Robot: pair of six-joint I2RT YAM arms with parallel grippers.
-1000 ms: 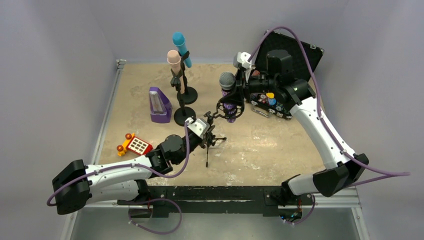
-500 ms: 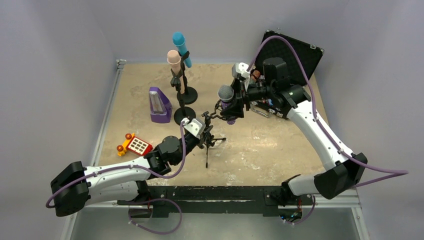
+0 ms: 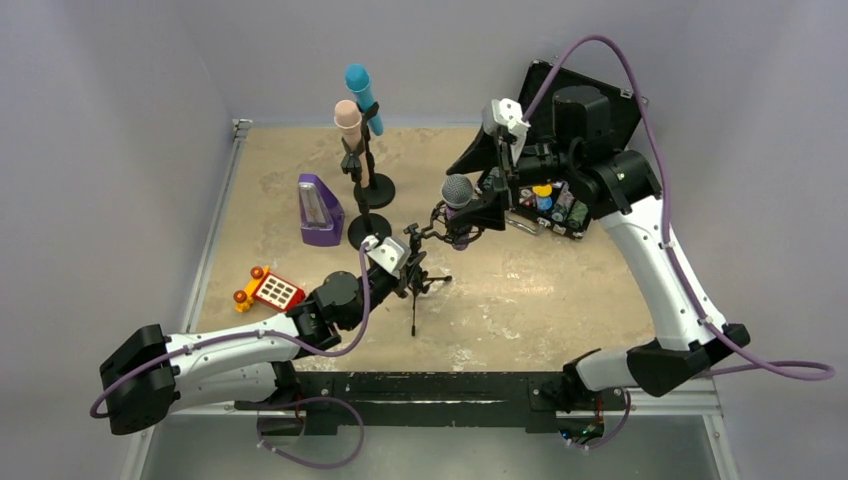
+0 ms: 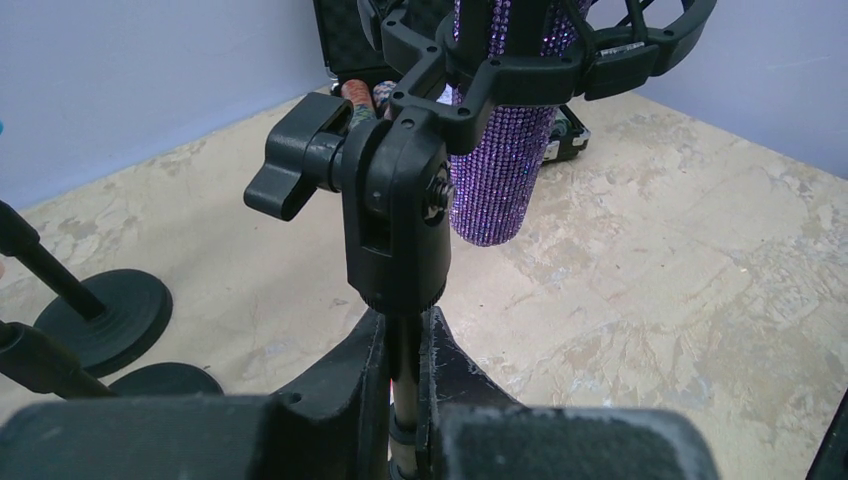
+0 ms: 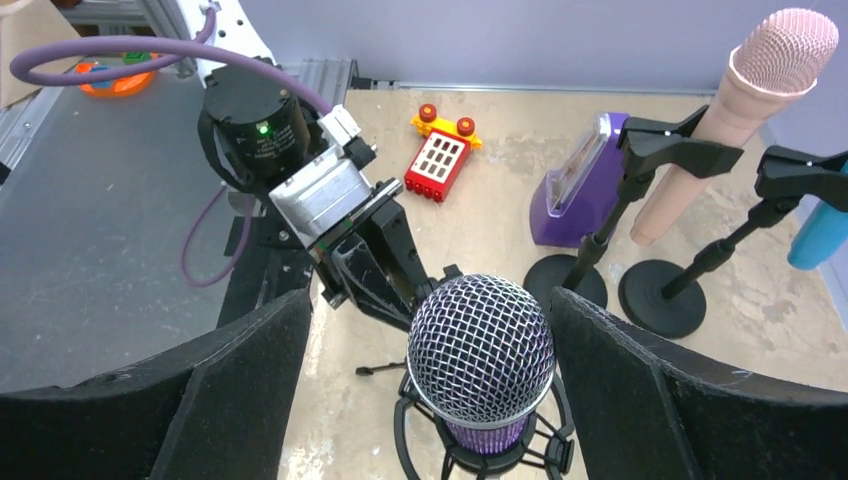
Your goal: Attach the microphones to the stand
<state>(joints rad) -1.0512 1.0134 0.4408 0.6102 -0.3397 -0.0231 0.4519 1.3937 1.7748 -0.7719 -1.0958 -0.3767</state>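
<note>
Your left tool (image 4: 400, 345) gripped the stem of the stand (image 4: 395, 225) near frame centre. The purple microphone (image 3: 457, 195) sat in its cradle. Your right tool (image 5: 478, 380) stood open, fingers either side of the mesh head, not touching.

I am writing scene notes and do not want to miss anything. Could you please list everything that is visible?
purple glitter microphone: one, purple with grey mesh head, in the tripod stand's shock mount
tripod stand: one, black, table middle
turquoise microphone: one, turquoise, clipped on a round-base stand
peach-pink microphone: one, pale pink, clipped on the other
round-base stands: two, black, far side
metronome: one, purple, left of those stands
toy phone: one, red, white keys, near left
case: one, black, open, far right
table: one, beige
left gripper: shut on the tripod stand's pole
right gripper: open, fingers either side of the purple microphone's head
</note>
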